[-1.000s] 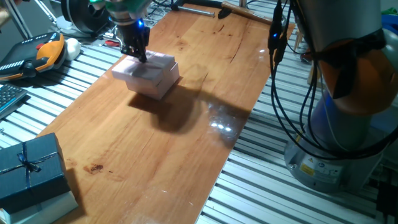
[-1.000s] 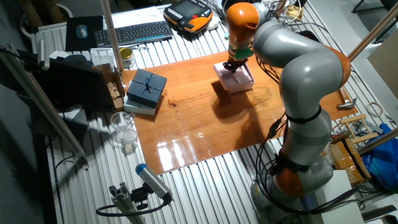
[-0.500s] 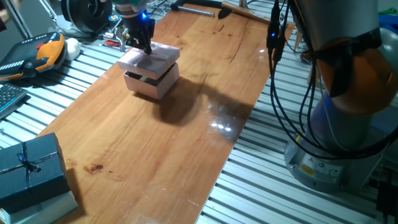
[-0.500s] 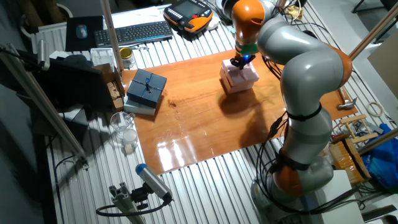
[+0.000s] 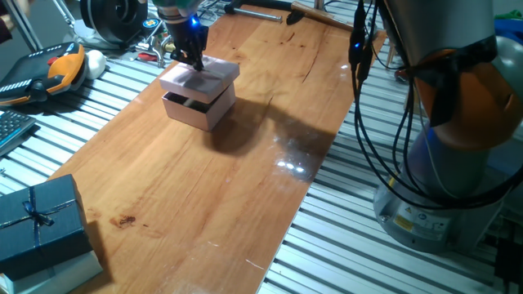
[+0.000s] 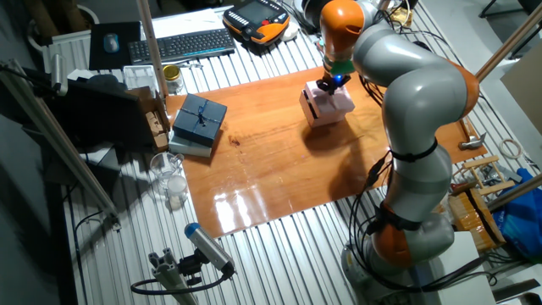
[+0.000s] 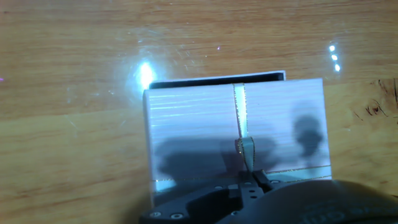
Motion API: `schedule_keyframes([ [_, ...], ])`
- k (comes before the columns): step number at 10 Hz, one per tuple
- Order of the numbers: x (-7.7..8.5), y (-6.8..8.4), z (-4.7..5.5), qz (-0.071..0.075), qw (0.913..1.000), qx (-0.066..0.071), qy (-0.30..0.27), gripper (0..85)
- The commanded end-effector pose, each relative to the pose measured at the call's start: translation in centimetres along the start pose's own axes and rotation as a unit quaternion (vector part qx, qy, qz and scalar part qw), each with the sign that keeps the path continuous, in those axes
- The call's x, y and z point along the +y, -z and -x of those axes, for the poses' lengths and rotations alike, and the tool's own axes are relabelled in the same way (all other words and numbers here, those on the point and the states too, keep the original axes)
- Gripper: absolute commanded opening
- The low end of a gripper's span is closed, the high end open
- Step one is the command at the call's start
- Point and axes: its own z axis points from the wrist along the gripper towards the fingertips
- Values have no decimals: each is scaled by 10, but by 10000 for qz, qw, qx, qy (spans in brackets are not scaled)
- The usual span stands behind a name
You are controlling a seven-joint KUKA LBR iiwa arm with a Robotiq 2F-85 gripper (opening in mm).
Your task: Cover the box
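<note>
Your end effector [image 5: 193, 59], clenched on the lid [image 5: 200, 77], has carried it sideways over the box [image 5: 198, 106] since a second ago. It sits offset, leaving one edge open; you must align and lower it.

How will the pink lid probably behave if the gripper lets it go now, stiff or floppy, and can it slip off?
The lid looks like flat, stiff card, so it should probably keep its shape. It sits offset above the box, not seated, so it may rest crooked or slide. Held by the gripper only at its ribbon, it seems light.
</note>
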Motion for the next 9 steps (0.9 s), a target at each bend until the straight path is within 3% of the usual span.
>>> schedule_keyframes([
  [1,0,-2,1,0,10000,9,-11,0],
  [3,0,-5,2,51,10000,37,-18,0],
  [9,3,-9,6,78,9997,-100,188,0],
])
